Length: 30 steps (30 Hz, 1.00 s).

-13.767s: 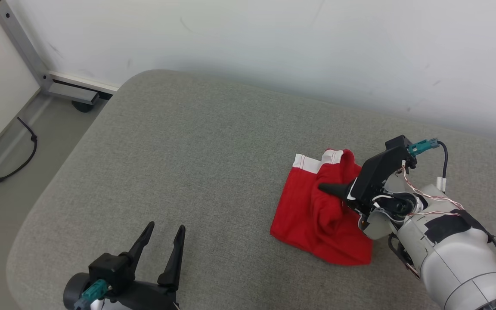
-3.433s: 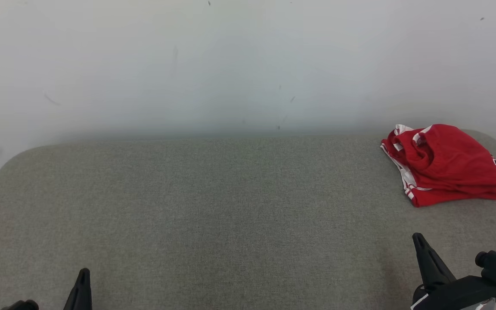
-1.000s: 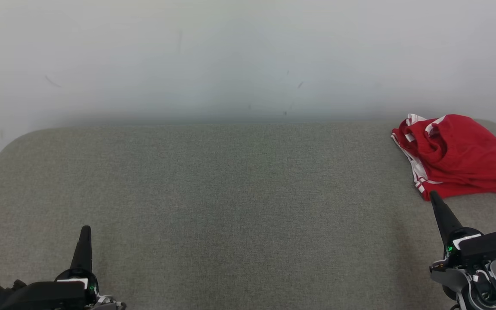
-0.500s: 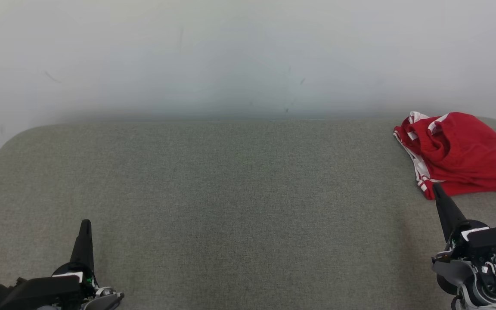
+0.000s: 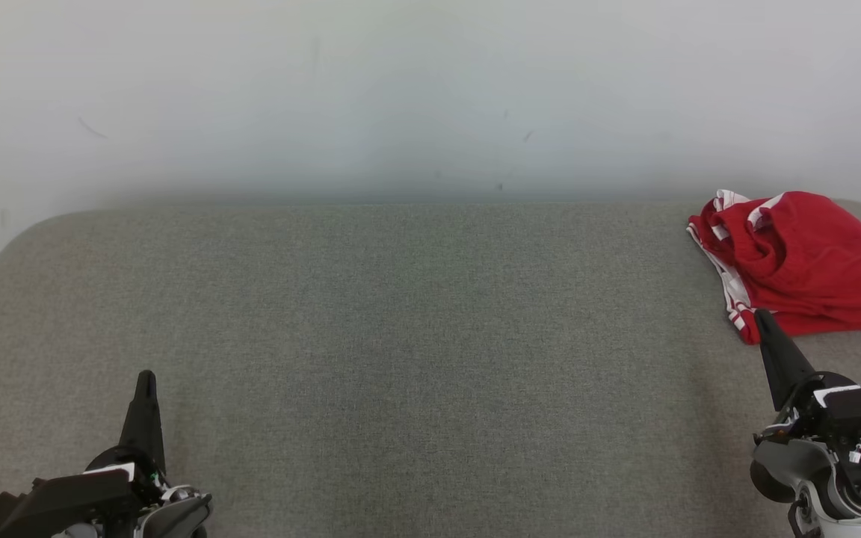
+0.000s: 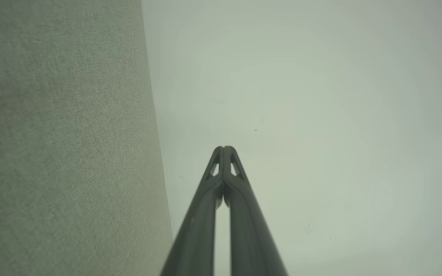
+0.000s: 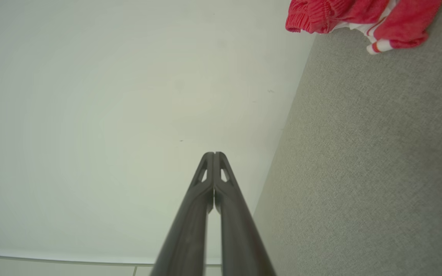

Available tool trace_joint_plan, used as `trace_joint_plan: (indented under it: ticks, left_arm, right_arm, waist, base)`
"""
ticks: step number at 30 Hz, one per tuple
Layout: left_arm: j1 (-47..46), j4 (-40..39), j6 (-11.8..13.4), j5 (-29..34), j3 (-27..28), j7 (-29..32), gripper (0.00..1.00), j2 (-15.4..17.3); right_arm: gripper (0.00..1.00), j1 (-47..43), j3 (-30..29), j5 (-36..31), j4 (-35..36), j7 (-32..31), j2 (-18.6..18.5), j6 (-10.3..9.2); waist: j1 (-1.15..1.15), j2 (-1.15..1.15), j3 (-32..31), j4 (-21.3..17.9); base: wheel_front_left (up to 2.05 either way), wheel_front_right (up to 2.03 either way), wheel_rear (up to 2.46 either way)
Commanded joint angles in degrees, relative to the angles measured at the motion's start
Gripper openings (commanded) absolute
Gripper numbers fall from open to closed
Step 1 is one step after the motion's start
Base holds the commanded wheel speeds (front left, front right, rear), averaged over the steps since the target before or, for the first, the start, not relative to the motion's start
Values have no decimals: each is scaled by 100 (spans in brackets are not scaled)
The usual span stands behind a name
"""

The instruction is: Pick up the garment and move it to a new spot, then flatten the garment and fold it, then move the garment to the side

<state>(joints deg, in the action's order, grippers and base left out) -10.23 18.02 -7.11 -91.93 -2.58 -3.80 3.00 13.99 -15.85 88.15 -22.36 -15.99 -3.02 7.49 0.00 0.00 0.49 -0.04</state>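
While the folded garment (image 5: 804,261) is lying at the cushion's (image 5: 430,336) far right in the head view, the left gripper (image 5: 145,379) and right gripper (image 5: 763,320) are staying almost still. In the left wrist view the left gripper is clenching on nothing. In the right wrist view the right gripper is doing likewise, the garment sitting apart, suggesting the task is ending.

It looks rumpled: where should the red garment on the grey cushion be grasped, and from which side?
Probably the bunched ridge by the white-striped edge of the red garment, approached from the near side by the right end effector: it stands proud; the rest lies flat.
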Motion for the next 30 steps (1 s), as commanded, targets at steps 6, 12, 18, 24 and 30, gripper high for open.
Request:
trace_joint_plan:
  ticks: [6,12,18,24,30]
  left_arm:
    - [-94,36,-56,-168,45,23,0,-18]
    - [-93,34,-56,-167,44,23,0,-17]
    - [-93,34,-56,-167,43,23,0,-16]
    - [-92,34,-56,-167,43,22,0,-16]
    - [-92,33,-56,-168,42,22,0,-16]
  right_arm:
    - [0,99,-43,170,-50,-43,-53,0]
    - [0,98,-41,172,-50,-41,-54,0]
    - [0,97,-39,174,-50,-40,-54,0]
    - [0,97,-37,175,-50,-38,-55,0]
    - [0,97,-36,176,-50,-37,-56,0]
  waist:
    - [0,0,16,6]
    - [0,0,16,6]
    - [0,0,16,6]
    - [0,0,16,6]
    - [0,0,16,6]
  base:
    - [0,0,0]
    - [0,0,0]
    - [0,0,0]
    - [0,0,0]
    - [0,0,0]
